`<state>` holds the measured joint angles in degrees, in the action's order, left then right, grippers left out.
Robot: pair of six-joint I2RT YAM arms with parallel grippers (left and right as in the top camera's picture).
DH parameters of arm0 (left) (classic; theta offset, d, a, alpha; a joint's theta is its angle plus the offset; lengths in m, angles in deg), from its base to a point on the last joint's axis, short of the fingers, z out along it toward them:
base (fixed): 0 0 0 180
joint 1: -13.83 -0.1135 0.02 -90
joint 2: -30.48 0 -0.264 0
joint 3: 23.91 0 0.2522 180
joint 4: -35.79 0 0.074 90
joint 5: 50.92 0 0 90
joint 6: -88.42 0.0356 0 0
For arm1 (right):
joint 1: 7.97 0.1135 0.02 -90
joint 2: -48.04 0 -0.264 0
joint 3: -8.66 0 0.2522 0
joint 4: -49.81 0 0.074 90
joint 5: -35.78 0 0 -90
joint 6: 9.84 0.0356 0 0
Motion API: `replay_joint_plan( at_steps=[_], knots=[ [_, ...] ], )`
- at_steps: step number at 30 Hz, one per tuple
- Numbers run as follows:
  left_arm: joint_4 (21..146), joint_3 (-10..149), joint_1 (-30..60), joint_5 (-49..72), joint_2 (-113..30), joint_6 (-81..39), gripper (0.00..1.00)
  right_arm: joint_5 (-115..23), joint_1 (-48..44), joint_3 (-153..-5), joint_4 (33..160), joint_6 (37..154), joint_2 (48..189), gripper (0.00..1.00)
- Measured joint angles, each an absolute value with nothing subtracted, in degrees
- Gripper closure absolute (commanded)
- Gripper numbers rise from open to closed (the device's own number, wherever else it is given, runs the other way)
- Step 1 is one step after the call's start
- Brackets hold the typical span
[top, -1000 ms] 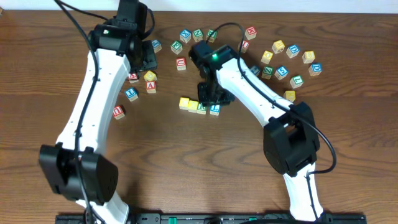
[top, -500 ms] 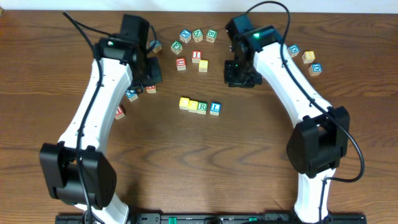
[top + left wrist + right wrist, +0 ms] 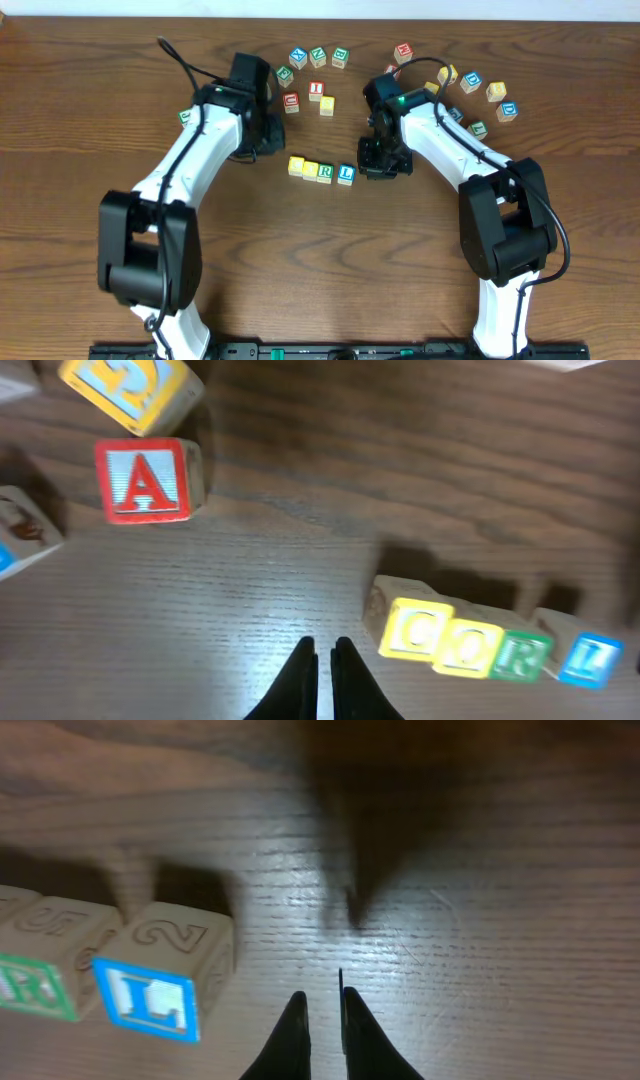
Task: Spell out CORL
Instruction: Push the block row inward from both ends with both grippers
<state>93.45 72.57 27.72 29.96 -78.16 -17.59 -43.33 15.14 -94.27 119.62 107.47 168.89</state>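
Four cubes stand in a row at mid-table: yellow C cube [image 3: 296, 165] [image 3: 415, 630], yellow O cube [image 3: 311, 169] [image 3: 470, 648], green R cube [image 3: 326, 172] [image 3: 520, 655] [image 3: 30, 985], blue L cube [image 3: 345, 173] [image 3: 597, 658] [image 3: 150, 998]. My left gripper [image 3: 268, 142] [image 3: 322, 660] hovers over bare wood just left of the C cube, shut and holding nothing. To the right of the L cube, my right gripper [image 3: 380, 163] [image 3: 322, 1010] hangs low with its jaws drawn together on nothing. Neither gripper touches the row.
Loose letter cubes lie behind the row: a red A cube [image 3: 143, 480], a red-lettered pair [image 3: 291, 101], a yellow cube [image 3: 327, 105], a back cluster [image 3: 315, 57]. Several more cubes [image 3: 475, 85] spread at the back right behind the right arm.
The left arm swung right toward the row and its jaws closed. The right gripper shifted a little right to beside the L cube, closing as it moved. The row stayed put.
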Motion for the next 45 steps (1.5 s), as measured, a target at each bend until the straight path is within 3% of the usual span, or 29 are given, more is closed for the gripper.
replay_joint_plan(
  at_steps=[9, 28, 45],
  knots=[
    [93.4, 72.4, 27.6, 29.7, -82.3, -15.8, 0.93, -42.8, 16.0, -88.9, 112.2, 112.3, 168.7, 0.95],
    [90.5, 72.4, 28.8, 23.5, -87.8, -8.8, 0.92, -41.8, 16.2, -88.7, 111.0, 113.9, 168.7, 0.85],
    [91.9, 72.4, 32.2, 21.0, -87.8, -8.9, 0.93, -41.5, 16.4, -88.7, 110.9, 111.5, 168.6, 0.85]
  ],
)
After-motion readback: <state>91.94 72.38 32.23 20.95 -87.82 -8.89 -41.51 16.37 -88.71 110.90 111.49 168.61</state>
